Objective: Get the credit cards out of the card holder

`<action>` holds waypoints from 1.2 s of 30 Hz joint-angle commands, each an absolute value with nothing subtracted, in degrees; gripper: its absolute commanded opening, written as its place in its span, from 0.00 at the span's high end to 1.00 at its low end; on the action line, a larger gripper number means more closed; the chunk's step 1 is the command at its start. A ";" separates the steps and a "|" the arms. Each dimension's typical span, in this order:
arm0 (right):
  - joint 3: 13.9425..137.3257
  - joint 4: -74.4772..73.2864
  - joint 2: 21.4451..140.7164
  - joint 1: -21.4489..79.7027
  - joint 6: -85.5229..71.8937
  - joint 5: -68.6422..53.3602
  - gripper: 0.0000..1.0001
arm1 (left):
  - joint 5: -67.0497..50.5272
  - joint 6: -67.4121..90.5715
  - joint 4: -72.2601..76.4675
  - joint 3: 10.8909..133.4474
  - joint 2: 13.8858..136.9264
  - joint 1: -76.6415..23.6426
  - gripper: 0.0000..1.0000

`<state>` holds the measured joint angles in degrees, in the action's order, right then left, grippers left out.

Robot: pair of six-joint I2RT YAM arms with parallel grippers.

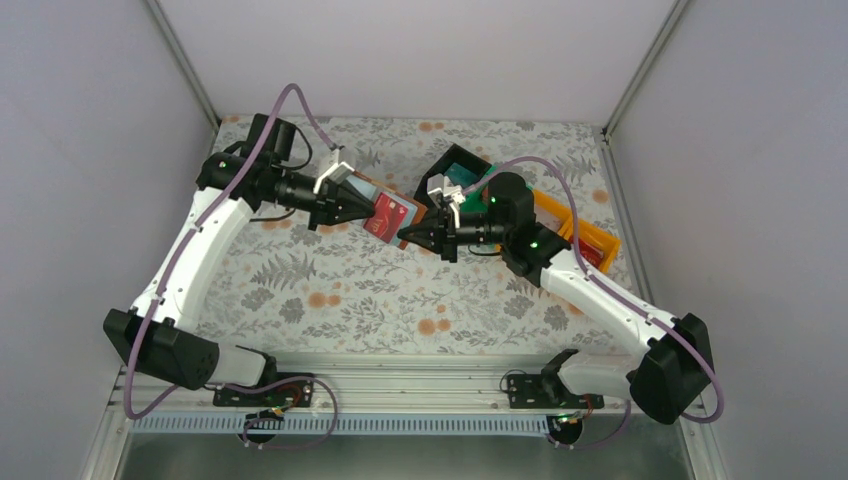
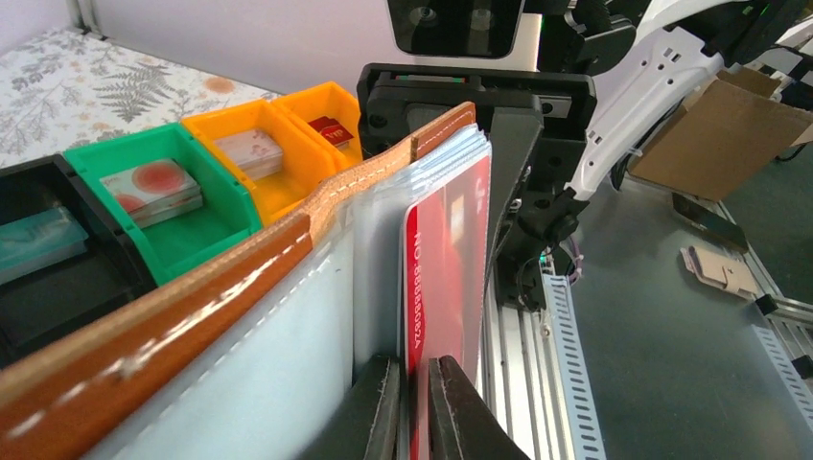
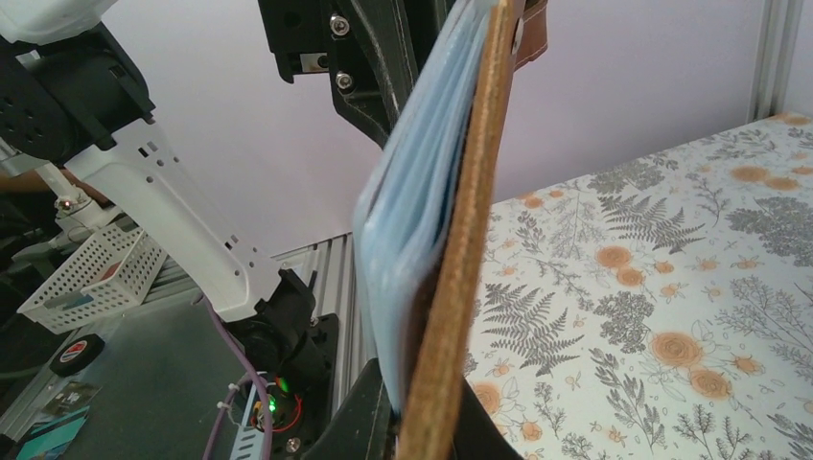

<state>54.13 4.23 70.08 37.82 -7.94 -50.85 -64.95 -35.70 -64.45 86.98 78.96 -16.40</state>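
Observation:
The card holder (image 2: 192, 287) hangs in the air between both arms, above the middle of the table. It is open, with a brown stitched edge and a pale blue-grey inside. A red credit card (image 2: 446, 259) stands in its slots, and shows in the top view as the red card (image 1: 390, 215). My left gripper (image 2: 419, 407) is shut on that card's near edge; it is the gripper (image 1: 372, 213) on the left in the top view. My right gripper (image 3: 427, 431) is shut on the opposite end of the card holder (image 3: 460, 268), seen edge-on.
A row of bins stands at the back right: a black bin (image 2: 48, 268), a green bin (image 2: 182, 230) and orange bins (image 2: 288, 182), each with small items inside. In the top view they are behind the right arm, e.g. the orange bin (image 1: 590, 240). The floral table (image 3: 671, 316) lies below.

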 commanded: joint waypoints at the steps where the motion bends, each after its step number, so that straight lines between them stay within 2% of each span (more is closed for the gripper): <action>1: 56.24 7.42 68.48 38.49 -6.47 -52.98 0.96 | -68.04 -37.98 -65.11 86.74 79.42 -18.94 0.92; 3: 56.25 7.20 68.51 38.44 -6.47 -52.63 0.96 | -68.21 -37.99 -65.28 86.92 79.44 -18.99 0.97; 19: 51.94 2.90 63.93 35.21 -4.55 -49.52 0.96 | -66.66 -43.49 -71.13 89.33 78.81 -11.24 0.98; 29: 53.22 3.09 66.15 34.83 -4.90 -52.72 0.96 | -69.36 -42.97 -69.45 88.22 79.01 -11.16 0.98; 36: 53.06 -0.55 65.92 33.43 -2.98 -51.42 0.96 | -63.28 -45.23 -71.56 91.92 79.10 -8.83 0.98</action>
<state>51.86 0.47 66.24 34.92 -4.91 -50.63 -66.11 -42.57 -71.42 89.06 79.13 -10.39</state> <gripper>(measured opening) 0.085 0.026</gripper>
